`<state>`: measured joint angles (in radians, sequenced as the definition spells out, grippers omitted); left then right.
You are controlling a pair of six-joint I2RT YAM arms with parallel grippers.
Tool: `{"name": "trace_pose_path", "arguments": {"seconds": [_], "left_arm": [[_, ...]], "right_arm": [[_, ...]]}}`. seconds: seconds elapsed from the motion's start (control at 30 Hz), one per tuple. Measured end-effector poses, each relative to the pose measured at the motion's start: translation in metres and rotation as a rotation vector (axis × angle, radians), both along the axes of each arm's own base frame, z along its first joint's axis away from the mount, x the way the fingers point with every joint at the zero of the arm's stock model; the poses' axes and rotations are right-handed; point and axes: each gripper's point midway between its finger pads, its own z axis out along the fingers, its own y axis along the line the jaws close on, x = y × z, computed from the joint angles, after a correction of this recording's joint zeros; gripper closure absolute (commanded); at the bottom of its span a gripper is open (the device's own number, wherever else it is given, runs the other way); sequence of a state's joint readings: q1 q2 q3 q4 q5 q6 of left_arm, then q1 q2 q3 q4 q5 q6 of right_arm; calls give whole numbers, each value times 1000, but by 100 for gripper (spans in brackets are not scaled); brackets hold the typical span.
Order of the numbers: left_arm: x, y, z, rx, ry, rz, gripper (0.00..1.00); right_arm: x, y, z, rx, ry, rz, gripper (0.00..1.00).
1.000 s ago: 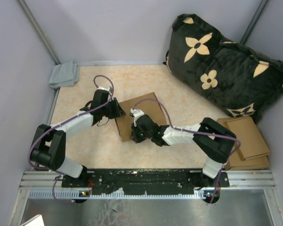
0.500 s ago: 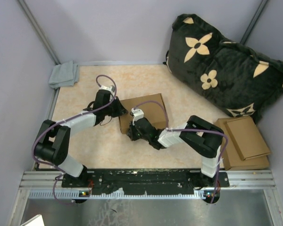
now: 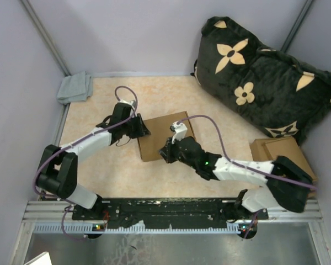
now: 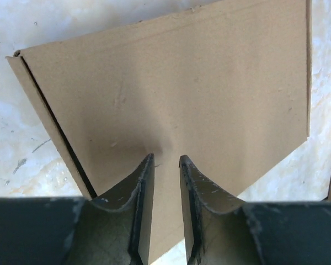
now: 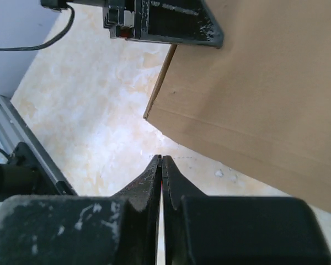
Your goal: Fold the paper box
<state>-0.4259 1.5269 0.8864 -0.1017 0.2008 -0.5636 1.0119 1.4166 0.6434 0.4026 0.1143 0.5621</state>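
The paper box is a plain brown cardboard box, folded flat-topped, lying on the table's middle. My left gripper is at its left far edge. In the left wrist view its fingers stand a narrow gap apart over the box's lid, holding nothing. My right gripper is at the box's near edge. In the right wrist view it is shut and empty, just off the box's corner, well above the table.
A big black pillow with tan flowers fills the back right. A stack of flat cardboard pieces lies at the right edge. A grey cloth sits in the back left corner. A metal rail runs along the near edge.
My right arm has swung its elbow out to the right and lower, and its gripper has lifted and moved a little right. My left gripper has stayed at the box's left edge.
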Motion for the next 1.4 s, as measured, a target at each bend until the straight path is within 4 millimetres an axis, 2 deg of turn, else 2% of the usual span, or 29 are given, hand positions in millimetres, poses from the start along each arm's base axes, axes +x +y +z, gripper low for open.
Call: {"name": "trace_pose_path", "arguments": {"seconds": [0.07, 0.17, 0.27, 0.33, 0.4, 0.47, 0.63, 0.73, 1.03, 1.2, 1.4], "left_arm": [[-1, 1, 7, 9, 10, 1, 67], [6, -4, 24, -2, -13, -4, 66], [16, -14, 43, -30, -49, -19, 66], [21, -26, 48, -45, -59, -42, 66], [25, -43, 46, -51, -57, -76, 66], [27, -59, 40, -49, -45, -108, 66], [34, -91, 16, -31, -9, -164, 66], [35, -98, -2, -17, 20, -175, 66], [39, -112, -8, -47, 2, -207, 81], [40, -118, -12, -71, -27, -221, 83], [40, -117, -13, -82, -53, -219, 79]], "right_arm": [[-4, -18, 22, 9, -25, -31, 97], [-1, -45, 24, -47, -21, -105, 100], [11, -77, -3, -144, 36, -189, 100], [18, -102, -29, -209, 85, -247, 100], [17, -126, -55, -280, 138, -295, 100], [11, -135, -73, -338, 180, -305, 100], [10, -143, -102, -419, 236, -328, 100], [17, -139, -102, -411, 233, -345, 100], [48, -132, -101, -381, 184, -422, 100], [66, -133, -99, -361, 136, -466, 100], [64, -133, -93, -356, 134, -442, 100]]}}
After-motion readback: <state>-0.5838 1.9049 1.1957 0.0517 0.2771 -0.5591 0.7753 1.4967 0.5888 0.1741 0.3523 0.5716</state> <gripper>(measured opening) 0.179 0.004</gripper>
